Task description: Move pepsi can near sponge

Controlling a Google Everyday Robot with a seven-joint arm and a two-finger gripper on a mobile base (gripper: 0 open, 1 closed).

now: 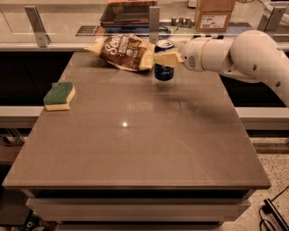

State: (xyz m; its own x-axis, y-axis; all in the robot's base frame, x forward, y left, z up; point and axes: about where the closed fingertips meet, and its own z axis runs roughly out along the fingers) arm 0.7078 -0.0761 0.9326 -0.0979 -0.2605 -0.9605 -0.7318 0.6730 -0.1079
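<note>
While rearward, gripper point(163, 57) around one can point(163, 73).

The gripper point(163, 58) is at the far side of the table point(135, 153), right of the middle, at the end of a white arm point(244, 52) that comes in from the right. Its pale yellow fingers point(168, 57) are closed around the pepsi can point(164, 71), which stands upright; I cannot tell if the can touches the table. Just beside the can, on its left, lies a brown-and-yellow chip bag point(123, 52). The sponge point(59, 95) lies green side up near the left edge, well apart from the can. A cardboard box point(214, 13) stands on the counter behind the table.
</note>
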